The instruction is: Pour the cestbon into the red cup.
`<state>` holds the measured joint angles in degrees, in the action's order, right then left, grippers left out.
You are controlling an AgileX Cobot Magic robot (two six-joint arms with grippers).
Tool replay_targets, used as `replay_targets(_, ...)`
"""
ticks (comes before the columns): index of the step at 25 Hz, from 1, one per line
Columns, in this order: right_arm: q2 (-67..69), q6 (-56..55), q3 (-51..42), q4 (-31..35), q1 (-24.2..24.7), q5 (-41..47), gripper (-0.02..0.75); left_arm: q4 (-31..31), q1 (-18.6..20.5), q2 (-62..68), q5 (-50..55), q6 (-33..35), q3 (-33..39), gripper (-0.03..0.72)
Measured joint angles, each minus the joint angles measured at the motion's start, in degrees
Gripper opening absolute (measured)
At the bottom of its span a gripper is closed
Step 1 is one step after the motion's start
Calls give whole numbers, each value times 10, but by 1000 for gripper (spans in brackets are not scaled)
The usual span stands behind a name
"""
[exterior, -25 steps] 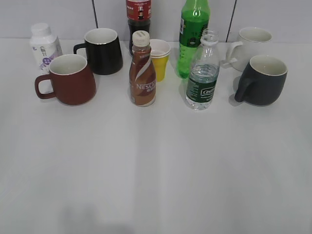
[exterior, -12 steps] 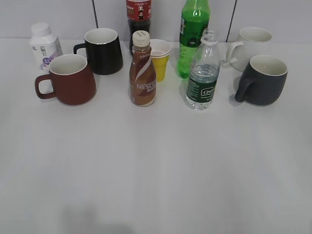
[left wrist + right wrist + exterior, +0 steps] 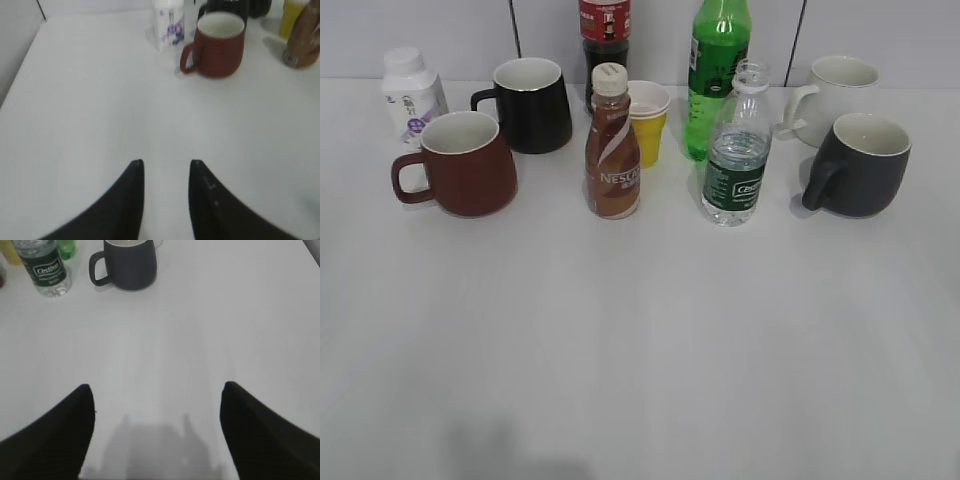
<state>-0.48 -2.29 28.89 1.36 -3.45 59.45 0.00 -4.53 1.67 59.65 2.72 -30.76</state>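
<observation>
Nothing on the table is shifting from a second ago, so pouring is not yet starting. The left gripper [image 3: 166, 172] is hovering empty with a narrow gap, the right gripper [image 3: 157, 395] spread wide. Four mugs are standing: the red cup [image 3: 462, 163] far left, black, white, grey. Five bottles are standing too; the cestbon [image 3: 734, 146] waits centre-right, uncapped, beside one yellow cup.

dark red cup [image 3: 468, 163], green-labelled clear cestbon [image 3: 735, 150]
</observation>
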Motion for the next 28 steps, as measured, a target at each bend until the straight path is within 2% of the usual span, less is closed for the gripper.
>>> replay_targets(3,0,0,8,4,0,-40,587,0,-2,21,-65,0,-7,234)
replay_targets(9,27,0,-8,13,0,-240,587,-21,-2,97,-241,0,1,235)
replay_targets(13,115,0,-20,14,0,-294,587,-46,-5,195,-338,0,3,241)
replay_targets(18,252,0,-21,17,-8,-390,582,-48,-9,327,-492,1,3,246)
replay_targets(24,402,0,-21,12,-25,-553,535,-51,-9,515,-713,1,3,246)
replay_targets(28,493,0,-21,-5,-25,-612,505,-47,-9,608,-821,1,3,246)
